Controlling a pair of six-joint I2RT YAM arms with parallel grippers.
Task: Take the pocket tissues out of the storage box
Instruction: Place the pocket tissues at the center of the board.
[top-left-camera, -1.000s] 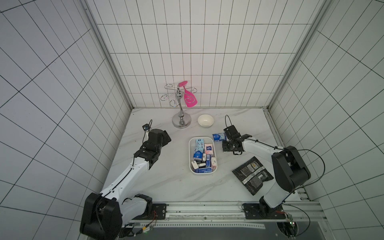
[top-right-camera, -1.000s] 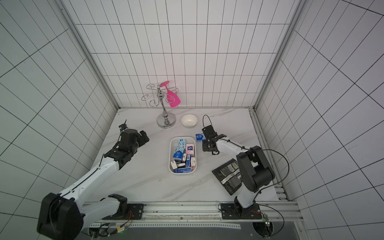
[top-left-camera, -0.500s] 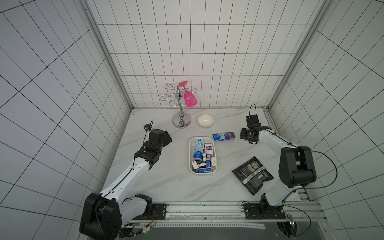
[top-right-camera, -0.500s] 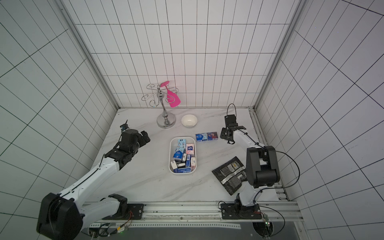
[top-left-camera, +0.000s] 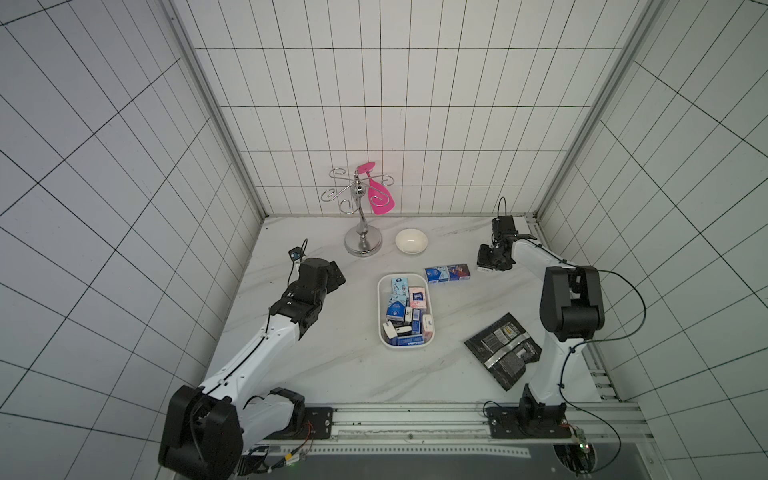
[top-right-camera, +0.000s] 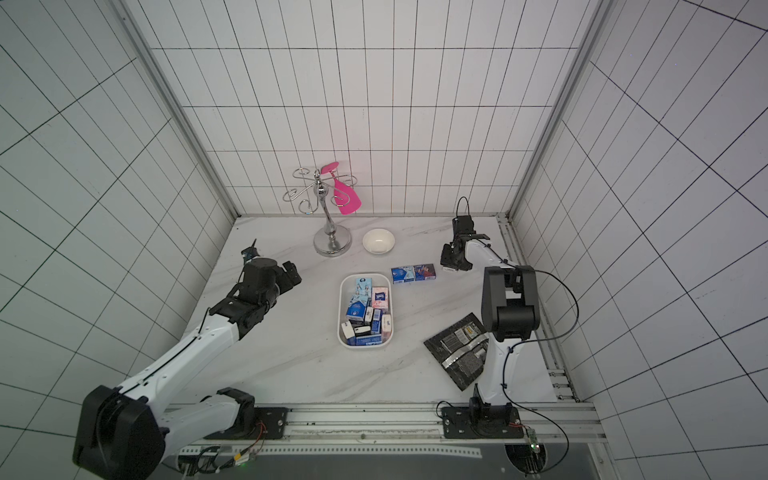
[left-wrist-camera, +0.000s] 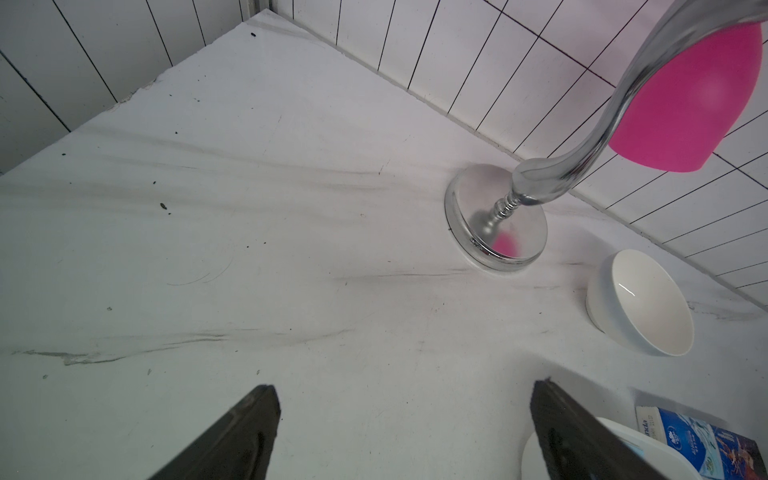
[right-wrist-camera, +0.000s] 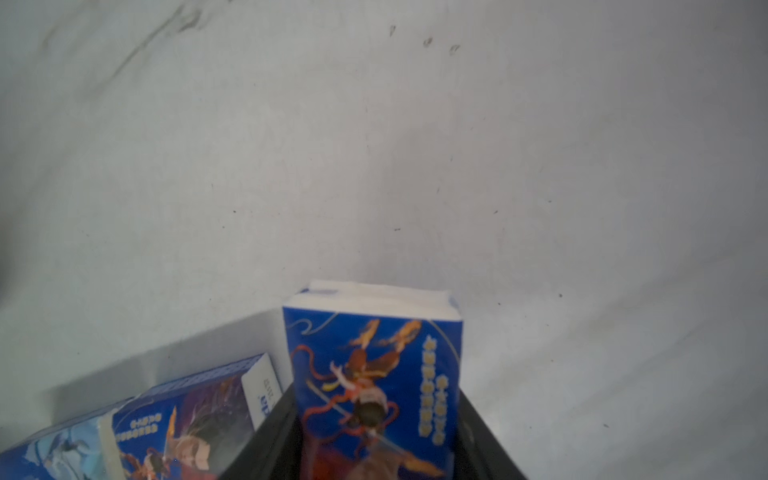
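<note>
1. Nearest to the robot's base, on its right side, the foil pouches (top-left-camera: 503, 353) lie flat on the table (top-left-camera: 332, 374). They are not part of the job, and I judge they should be left alone.
2. In the middle stands the storage box (top-left-camera: 379, 316). Most of the pocket tissues (top-left-camera: 405, 316) lie packed inside it, some flat and some on edge, so the task looks only begun.
3. The left gripper (left-wrist-camera: 403, 386) hovers over bare table beside the box, on the robot's left. Its fingers are spread wide and hold nothing. It seems parked there so that it does not block the other arm.
4. Just beyond the far right corner of the box, two packets (top-left-camera: 446, 274) lie side by side on the table, touching. This looks like the place chosen for unloading.
5. Near them, to the right, the right gripper (top-left-camera: 490, 262) is low over the table. The right wrist view shows its fingers closed on a dark blue packet (right-wrist-camera: 374, 353), pinched at its two narrow sides with the printed face toward the camera. Probably it will be laid next to the pair.
6. Farthest away, by the back wall, stand the white bowl (top-left-camera: 411, 241) and the chrome stand (top-left-camera: 363, 243) with a pink spatula (top-left-camera: 380, 199). They are well apart from the work.
</note>
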